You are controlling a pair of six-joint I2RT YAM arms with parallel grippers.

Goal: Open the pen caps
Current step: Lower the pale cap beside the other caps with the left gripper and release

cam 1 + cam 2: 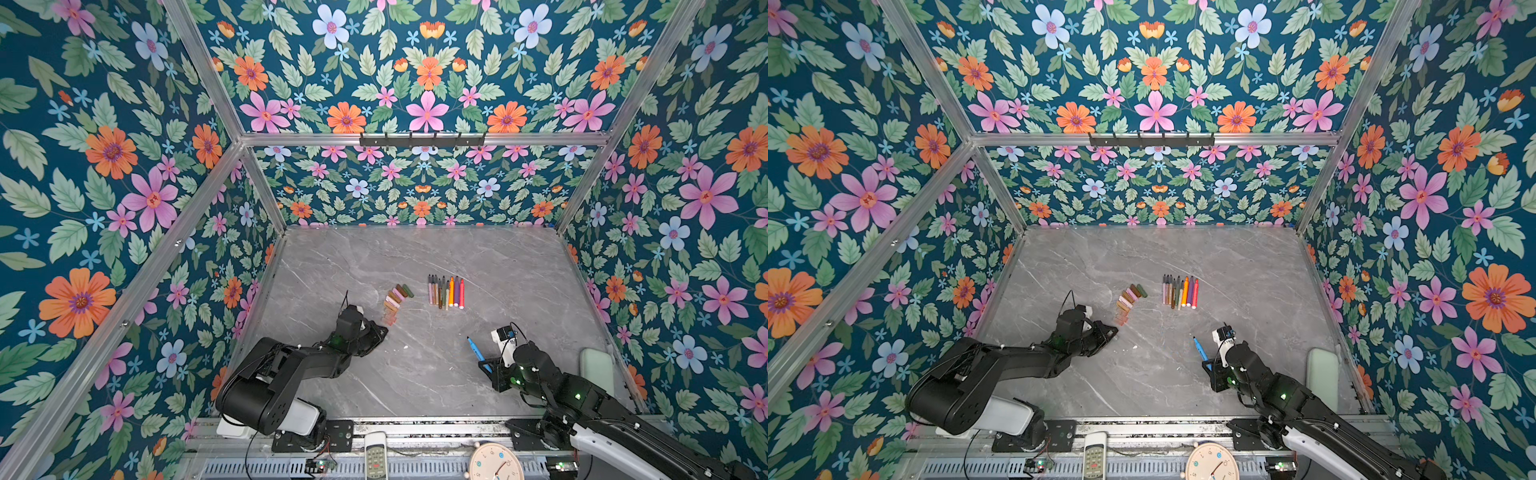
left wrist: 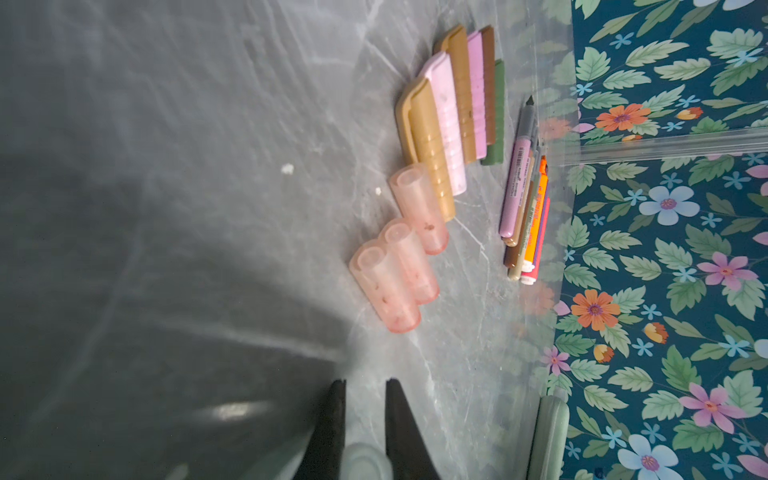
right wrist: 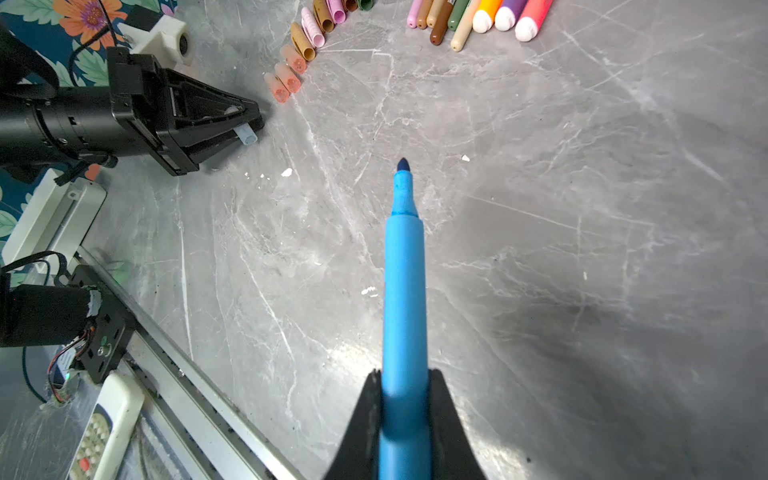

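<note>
My right gripper (image 3: 404, 372) (image 1: 484, 365) is shut on the lower barrel of a blue pen (image 3: 405, 270) (image 1: 476, 351) (image 1: 1200, 349). The pen is uncapped, with its dark tip bare and held above the table. My left gripper (image 2: 365, 380) (image 1: 384, 330) (image 3: 255, 120) is shut on a pale translucent cap (image 2: 365, 461) (image 3: 246, 135), low over the table near the cap row. Several loose pen caps (image 1: 397, 297) (image 1: 1129, 299) (image 2: 449, 124) lie side by side in a curved row: translucent pink, tan, pink, brown, green. Several uncapped pens (image 1: 446, 291) (image 1: 1179, 291) (image 2: 525, 208) lie in a row to their right.
A pale green oblong object (image 1: 596, 370) (image 2: 548, 436) stands by the right wall. A remote control (image 1: 376, 457) and a round clock (image 1: 494, 463) lie on the front rail. Small white specks (image 3: 286, 172) dot the grey marble table (image 1: 415, 382).
</note>
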